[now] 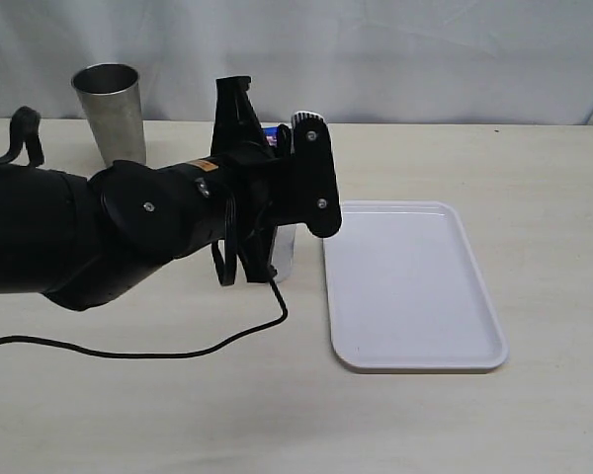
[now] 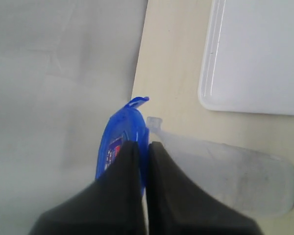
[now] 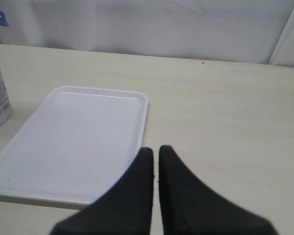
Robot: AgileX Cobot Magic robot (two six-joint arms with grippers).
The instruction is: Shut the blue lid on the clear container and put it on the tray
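The left tool (image 2: 143,144), its two black fingers (image 2: 125,169) pressed all but together, is clamped on the rim of a small bright-blue plastic lid (image 2: 118,134) bearing a red-and-white sticker. The lid stands on edge at the mouth of a tall translucent plastic container (image 2: 235,174), which stretches away just beside the fingers. How lid and container are joined cannot be made out.

From the exterior camera, the bulky black left arm hides nearly all of this. Only a sliver of the lid (image 1: 271,130) shows past the tool, and the lower part of the container (image 1: 287,252) shows under the arm, upright on the pale beige tabletop (image 1: 474,425).

A flat white rectangular plastic tray (image 1: 415,296) lies near the left tool, close to the container but not touching it.

The right tool (image 3: 156,152) is seen only through its own wrist camera. Its fingers are drawn together to a hairline gap and grip nothing. The tray lies just ahead of it, with part of its near edge hidden behind the fingers. Beyond the tray, the container is cut off by the frame.

A shiny tapered steel cup (image 1: 109,109) stands well apart from the left tool, and a black cable (image 1: 178,348) loops across the tabletop below the arm.
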